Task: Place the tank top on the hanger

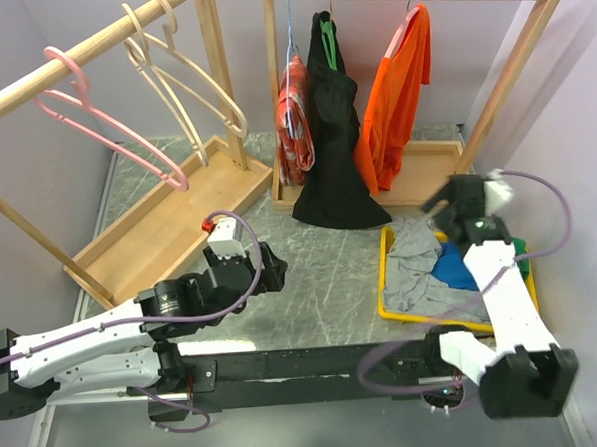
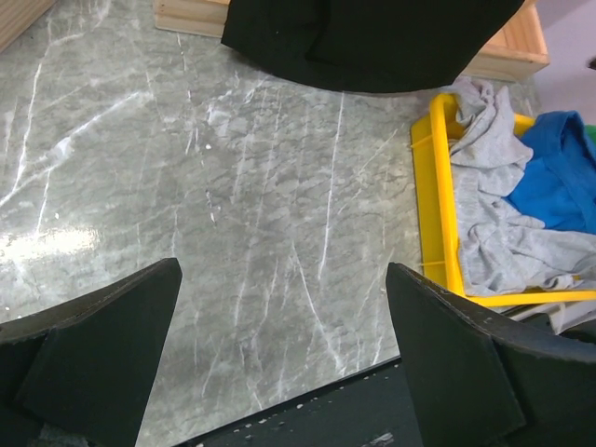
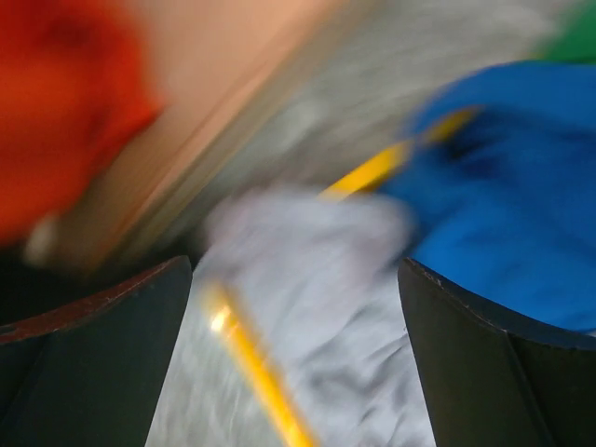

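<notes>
The yellow tray point(image 1: 383, 279) sits on the marbled grey desk point(image 1: 321, 272), and the tank top point(image 1: 453, 267) lies crumpled inside it, towards its right side. A grey garment point(image 1: 413, 268) fills the tray's left half, spills over the rim and touches the tank top. A green garment point(image 1: 520, 244) shows at the tray's right edge, and the right arm crosses above that side, hiding part of the blue fabric from overhead.

The right end effector point(image 1: 448, 204) hovers over the tray's far edge with its jaws wide apart, holding nothing. Its own wrist view is smeared, yet the blue cloth point(image 3: 503, 233) and the yellow rim point(image 3: 251, 363) can be made out between the spread fingers. The left end effector point(image 1: 271, 265) hangs over bare desk well to the left of the tray, also fully open and empty.

Just beyond the tray stands a wooden rack point(image 1: 515, 62) carrying an orange garment point(image 1: 397, 88), a black garment point(image 1: 333, 152) and a red patterned garment point(image 1: 295, 114). The black one's hem reaches down near the tray's far left corner.

Far to the tray's left, a second rack point(image 1: 168, 225) holds the hanger point(image 1: 103, 124) on its slanted rail, with two cream hangers point(image 1: 186, 74) beside it.
</notes>
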